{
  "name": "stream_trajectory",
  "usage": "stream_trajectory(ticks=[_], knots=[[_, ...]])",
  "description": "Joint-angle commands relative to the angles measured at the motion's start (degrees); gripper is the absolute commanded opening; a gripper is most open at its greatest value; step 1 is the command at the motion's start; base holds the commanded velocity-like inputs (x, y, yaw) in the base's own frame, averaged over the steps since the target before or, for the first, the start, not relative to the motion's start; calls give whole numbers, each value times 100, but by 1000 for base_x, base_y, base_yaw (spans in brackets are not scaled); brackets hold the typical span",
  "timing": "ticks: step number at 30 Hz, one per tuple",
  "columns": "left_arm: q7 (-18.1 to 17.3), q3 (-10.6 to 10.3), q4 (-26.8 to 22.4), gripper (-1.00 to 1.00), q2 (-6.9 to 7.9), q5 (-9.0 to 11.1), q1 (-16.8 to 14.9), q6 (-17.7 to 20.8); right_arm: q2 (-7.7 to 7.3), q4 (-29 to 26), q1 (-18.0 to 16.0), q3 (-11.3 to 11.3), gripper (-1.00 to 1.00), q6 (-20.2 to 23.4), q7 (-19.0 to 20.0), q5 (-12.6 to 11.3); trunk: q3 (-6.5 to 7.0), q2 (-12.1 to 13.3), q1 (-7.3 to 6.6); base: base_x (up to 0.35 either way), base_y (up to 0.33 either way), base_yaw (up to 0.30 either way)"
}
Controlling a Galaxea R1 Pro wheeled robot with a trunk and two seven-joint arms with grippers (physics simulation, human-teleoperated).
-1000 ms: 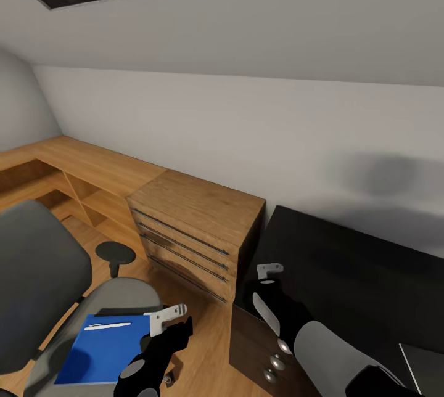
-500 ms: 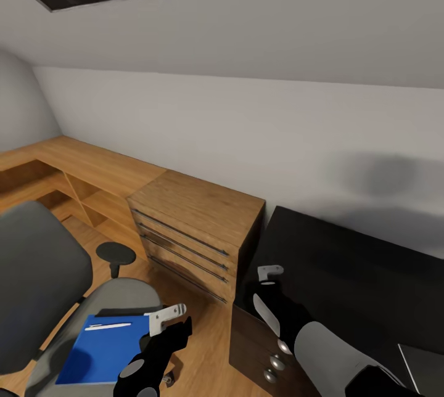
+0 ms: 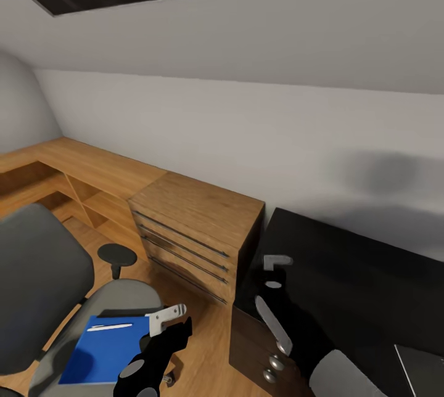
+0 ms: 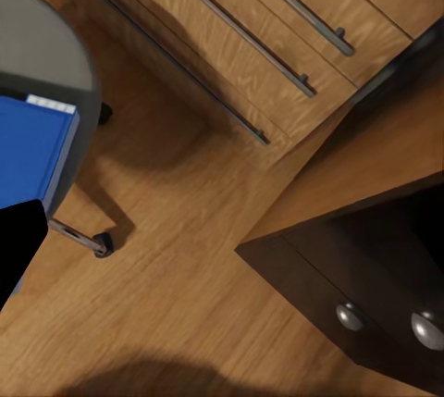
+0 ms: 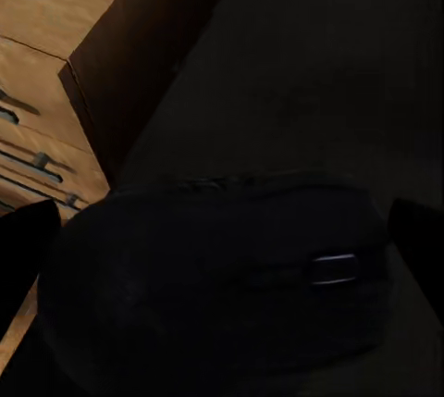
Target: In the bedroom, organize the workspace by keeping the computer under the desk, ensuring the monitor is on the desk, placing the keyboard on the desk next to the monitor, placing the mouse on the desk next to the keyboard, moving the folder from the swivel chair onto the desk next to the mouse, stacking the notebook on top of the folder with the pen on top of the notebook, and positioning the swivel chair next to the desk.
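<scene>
Advanced over the desk, right end effector grips the mouse near its edge.

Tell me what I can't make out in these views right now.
- Mouse: right wrist view shows a dark blur between the fingers; contact unclear.
- Folder: head view, its corner hidden by the left gripper.
- Flat grey object: cut by the head view's edge, unidentifiable.

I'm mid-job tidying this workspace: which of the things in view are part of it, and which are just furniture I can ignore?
Part of the job:
- mouse, between the right gripper fingers
- folder on the swivel chair
- pen on the folder

Just there:
- desk
- wood dresser
- low wood shelf unit
</scene>
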Motion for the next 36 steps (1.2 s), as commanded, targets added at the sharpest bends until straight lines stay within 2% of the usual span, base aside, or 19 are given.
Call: stream_trajectory(ticks=[1, 2, 4, 6, 9, 16, 17, 22, 30, 36], knots=[[39, -12, -8, 100, 4, 18, -8, 24, -116, -644, 279, 19, -100, 39, -246, -49, 12, 37, -21, 0, 0, 0], [39, -19, -8, 100, 4, 18, -8, 24, -282, -1485, 677, 21, -100, 99, -434, -56, 12, 37, -21, 0, 0, 0], [37, -45, -8, 100, 4, 18, -8, 28, -409, -2099, 970, 22, -100, 200, -533, -62, 12, 37, -21, 0, 0, 0], [33, -133, -8, 100, 6, 14, -8, 30, -476, -2452, 1129, 23, -100, 311, -586, -69, 12, 37, -21, 0, 0, 0], [38, -406, -8, 100, 35, 9, -8, 25, -509, -2955, 1289, 54, -100, 411, -642, -134, 12, 37, -21, 0, 0, 0], [21, -444, -8, 100, 40, 9, -8, 24, -544, -3093, 1318, 15, -100, 413, -657, -208, 12, 37, -21, -204, 0, -48], [14, -445, -8, 100, 40, 9, -8, 24, -541, -3074, 1318, -300, -100, 411, -657, -214, 12, 37, -21, -336, 0, -285], [13, -445, -8, 100, 38, 9, -8, 24, -536, -3053, 1319, -548, -100, 413, -658, -218, 12, 37, -21, -336, 0, -292], [21, -450, -8, 100, 32, 9, -8, 15, -529, -3047, 1316, -805, -100, 413, -658, -218, 11, 37, -21, -337, 0, -297], [21, -446, -8, 100, 31, 9, -8, 15, -537, -3055, 1319, -854, -100, 425, -658, -218, 7, 37, -21, -330, -12, -156]])
